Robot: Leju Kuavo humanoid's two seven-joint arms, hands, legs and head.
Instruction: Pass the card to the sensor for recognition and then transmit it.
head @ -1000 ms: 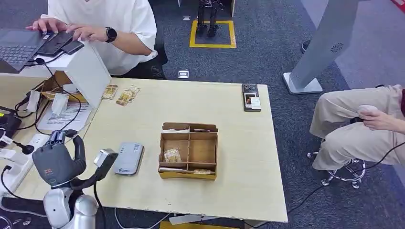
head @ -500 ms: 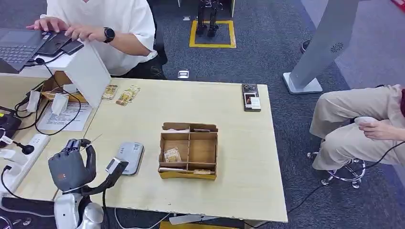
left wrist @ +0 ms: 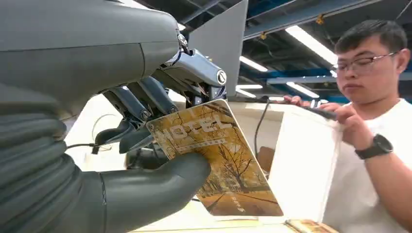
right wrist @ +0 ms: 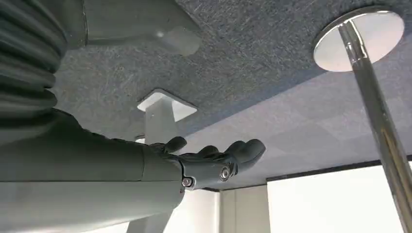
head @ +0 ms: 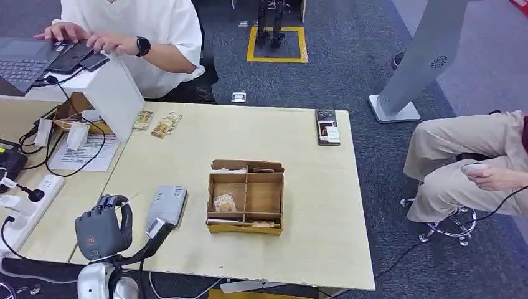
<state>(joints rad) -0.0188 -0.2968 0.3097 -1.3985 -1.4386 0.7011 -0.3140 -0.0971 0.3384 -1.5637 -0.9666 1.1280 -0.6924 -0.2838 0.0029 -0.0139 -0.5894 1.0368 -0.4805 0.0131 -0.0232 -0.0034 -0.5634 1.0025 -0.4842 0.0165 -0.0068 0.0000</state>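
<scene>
My left hand (head: 103, 229) hovers over the table's near left corner, just left of the grey card reader (head: 168, 204) lying flat on the tabletop. It pinches a yellow hotel card (left wrist: 219, 156) with an autumn-tree print between the thumb (left wrist: 160, 187) and the fingers; the card stands upright. The wrist camera on that arm overlaps the reader's near end in the head view. My right hand (right wrist: 216, 161) hangs beside the table over grey carpet, fingers loosely stretched and holding nothing.
A compartmented cardboard box (head: 246, 219) holding cards stands mid-table. A phone (head: 327, 127) lies at the far right edge, loose cards (head: 159, 124) at the far left. A person rests their hands on dark devices beside a laptop (head: 25, 59) behind a white stand (head: 115, 93). Cables and a power strip (head: 28, 202) lie left; another person (head: 473, 162) sits right.
My left hand has shifted right and toward the table's near edge, closing in beside the reader, with the card still held. The seated person's hand dropped slightly.
</scene>
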